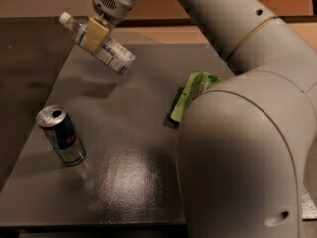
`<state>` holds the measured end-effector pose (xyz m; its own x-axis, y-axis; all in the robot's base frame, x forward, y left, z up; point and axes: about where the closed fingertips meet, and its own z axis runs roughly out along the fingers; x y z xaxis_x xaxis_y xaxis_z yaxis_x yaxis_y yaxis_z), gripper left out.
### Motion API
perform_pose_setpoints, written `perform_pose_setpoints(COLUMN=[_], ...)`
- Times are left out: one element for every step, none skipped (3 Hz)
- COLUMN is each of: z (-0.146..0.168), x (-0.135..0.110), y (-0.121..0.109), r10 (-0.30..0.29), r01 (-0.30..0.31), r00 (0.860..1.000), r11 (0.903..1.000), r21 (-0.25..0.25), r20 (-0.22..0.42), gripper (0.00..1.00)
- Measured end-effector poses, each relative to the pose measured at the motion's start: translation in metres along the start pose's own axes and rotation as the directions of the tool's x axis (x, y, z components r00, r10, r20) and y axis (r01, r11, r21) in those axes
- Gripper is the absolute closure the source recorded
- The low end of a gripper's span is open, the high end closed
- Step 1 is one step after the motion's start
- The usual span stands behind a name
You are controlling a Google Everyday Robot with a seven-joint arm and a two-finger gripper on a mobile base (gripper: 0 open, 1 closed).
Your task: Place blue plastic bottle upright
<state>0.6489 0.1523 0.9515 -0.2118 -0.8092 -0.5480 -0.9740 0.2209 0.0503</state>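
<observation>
The blue plastic bottle (106,51) is a small clear bottle with a white cap and a pale blue-and-white label. It hangs tilted in the air above the far left part of the grey table (124,182), cap up and to the left, base down and to the right. My gripper (95,33) is shut on the bottle's upper body, its tan fingers (94,34) clamped around it. The big white arm (247,108) fills the right side of the view.
A blue-and-silver drink can (60,134) stands upright near the table's left front. A green snack bag (190,95) lies mid-table, partly hidden behind my arm. The table's left edge drops to dark floor.
</observation>
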Motion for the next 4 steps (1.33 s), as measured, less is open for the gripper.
perform_pose_setpoints(z=[-0.006, -0.015, -0.022, -0.023], x=[-0.015, -0.025, -0.024, -0.016], y=[0.021, 0.036, 0.048, 0.054], r10=[-0.087, -0.131, -0.150, -0.135], r01=[0.105, 0.184, 0.237, 0.249], r00=[0.976, 0.915, 0.846, 0.797], r11=[0.9912, 0.9774, 0.9656, 0.9617], r21=[-0.080, -0.104, -0.108, -0.115], r20=[0.201, 0.382, 0.512, 0.589], gripper=[1.00, 1.00, 1.00, 1.00])
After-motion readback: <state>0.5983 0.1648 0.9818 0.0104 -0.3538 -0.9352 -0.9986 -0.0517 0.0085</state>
